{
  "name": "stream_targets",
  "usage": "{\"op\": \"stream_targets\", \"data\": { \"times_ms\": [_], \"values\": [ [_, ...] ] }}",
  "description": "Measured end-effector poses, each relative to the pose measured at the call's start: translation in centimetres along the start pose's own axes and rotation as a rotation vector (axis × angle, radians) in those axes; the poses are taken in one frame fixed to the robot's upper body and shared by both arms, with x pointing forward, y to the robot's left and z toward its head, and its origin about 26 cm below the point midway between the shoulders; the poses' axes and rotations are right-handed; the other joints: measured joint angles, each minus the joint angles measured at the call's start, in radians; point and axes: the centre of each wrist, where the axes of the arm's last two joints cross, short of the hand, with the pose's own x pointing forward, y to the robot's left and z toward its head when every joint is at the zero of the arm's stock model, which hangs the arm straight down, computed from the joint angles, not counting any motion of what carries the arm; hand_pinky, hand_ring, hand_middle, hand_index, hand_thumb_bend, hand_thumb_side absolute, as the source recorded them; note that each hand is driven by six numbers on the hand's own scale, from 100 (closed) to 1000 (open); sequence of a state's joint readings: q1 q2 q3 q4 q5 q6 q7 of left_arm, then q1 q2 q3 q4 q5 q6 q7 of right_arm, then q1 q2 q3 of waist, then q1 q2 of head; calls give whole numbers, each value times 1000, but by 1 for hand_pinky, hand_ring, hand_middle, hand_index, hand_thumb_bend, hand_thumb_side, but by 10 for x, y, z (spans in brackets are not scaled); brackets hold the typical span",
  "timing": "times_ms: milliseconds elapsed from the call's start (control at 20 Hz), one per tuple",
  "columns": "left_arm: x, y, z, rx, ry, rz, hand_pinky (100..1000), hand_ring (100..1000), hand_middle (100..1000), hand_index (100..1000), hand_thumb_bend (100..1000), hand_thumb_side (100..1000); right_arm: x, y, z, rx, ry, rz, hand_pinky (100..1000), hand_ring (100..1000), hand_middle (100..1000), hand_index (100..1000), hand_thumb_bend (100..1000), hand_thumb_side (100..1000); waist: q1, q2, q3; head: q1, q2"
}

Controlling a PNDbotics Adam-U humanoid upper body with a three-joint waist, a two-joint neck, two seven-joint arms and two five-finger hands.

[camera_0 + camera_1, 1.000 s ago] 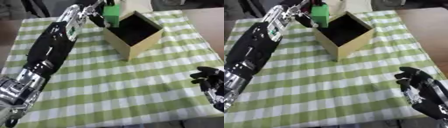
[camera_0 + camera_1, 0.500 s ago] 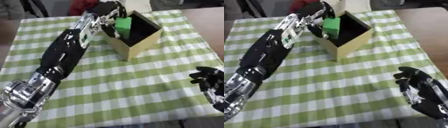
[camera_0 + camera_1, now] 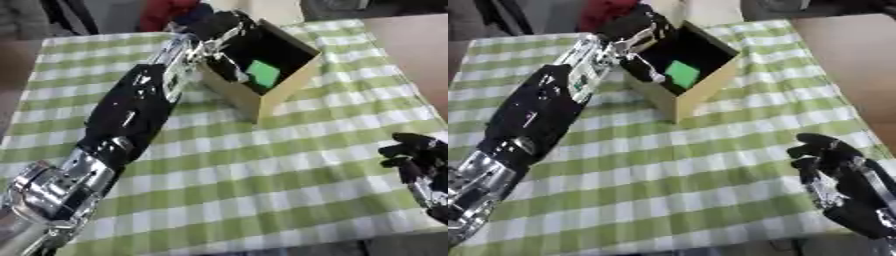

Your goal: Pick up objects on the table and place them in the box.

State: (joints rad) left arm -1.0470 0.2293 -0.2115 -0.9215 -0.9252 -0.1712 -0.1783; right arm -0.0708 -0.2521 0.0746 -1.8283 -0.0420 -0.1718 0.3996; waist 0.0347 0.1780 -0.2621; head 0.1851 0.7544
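A tan cardboard box [image 3: 286,89] with a dark inside stands at the back middle of the checked table. A green block [image 3: 262,73] lies inside it, against the dark floor. My left hand [image 3: 220,35] reaches over the box's left rim. Its fingers [image 3: 642,56] hang relaxed into the box, just left of the block and apart from it. My right hand [image 3: 833,167] rests idle at the lower right, holding nothing, fingers up and relaxed. I see no other loose objects on the cloth.
The green-and-white checked cloth [image 3: 262,165] covers the table. Its right edge [image 3: 418,102] runs close beside the box, with brown table top beyond. My left forearm [image 3: 131,115] lies diagonally across the left half of the table.
My left hand carried the green block from above the box's left corner into the box and let it go. The block now lies inside. The right hand stayed put.
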Motion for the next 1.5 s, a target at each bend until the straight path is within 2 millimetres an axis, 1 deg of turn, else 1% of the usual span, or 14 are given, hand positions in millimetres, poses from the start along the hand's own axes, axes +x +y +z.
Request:
{"op": "stream_targets", "data": {
  "times_ms": [50,150,250,400,450,500,600,650,850,1050,1250,1500],
  "values": [
    [0,2,0,13,-1,9,748,727,719,814,835,267,0,0,0,0,0,0,703,776,619,842,100,345,0,0,2,-1,0],
    [-2,9,2,49,6,24,733,676,652,790,735,227,0,0,0,-1,0,0,703,776,619,842,100,345,0,0,5,-3,0],
    [-6,18,7,95,17,53,733,673,647,789,714,217,0,0,0,-2,1,0,703,776,619,842,100,345,-1,-1,11,-4,0],
    [-15,31,19,164,33,105,737,665,634,781,667,193,0,-1,1,-9,1,2,704,776,619,842,100,345,-2,-4,21,-11,0],
    [-18,36,24,191,38,129,738,662,629,778,495,226,-1,-1,2,-11,2,2,704,776,619,842,100,345,-3,-5,25,-13,0],
    [-21,41,29,221,44,155,739,657,623,773,644,187,-1,-1,3,-13,4,1,704,776,619,842,100,345,-4,-6,30,-17,0],
    [-28,49,41,279,61,222,740,649,615,769,617,181,-2,-1,4,-17,8,1,704,777,619,842,100,344,-6,-6,40,-23,0],
    [-31,52,47,307,70,259,741,649,614,768,617,180,-2,-2,4,-21,8,2,704,776,619,842,100,344,-7,-7,45,-25,0],
    [-38,57,76,405,92,400,746,646,609,767,596,176,-2,-3,5,-30,9,4,704,777,619,842,100,342,-13,-7,65,-30,-1],
    [-42,56,105,485,115,508,749,644,606,766,581,174,-2,-4,5,-38,8,6,704,776,618,842,100,341,-13,-8,79,-29,-7],
    [-42,48,133,553,148,596,752,642,602,765,560,185,-2,-5,6,-47,10,8,704,779,618,842,100,340,-13,-9,94,-22,-8],
    [-40,38,157,615,180,666,757,643,602,766,552,197,-2,-5,6,-52,10,9,704,780,618,842,100,340,-12,-9,105,-8,-8]
  ]
}}
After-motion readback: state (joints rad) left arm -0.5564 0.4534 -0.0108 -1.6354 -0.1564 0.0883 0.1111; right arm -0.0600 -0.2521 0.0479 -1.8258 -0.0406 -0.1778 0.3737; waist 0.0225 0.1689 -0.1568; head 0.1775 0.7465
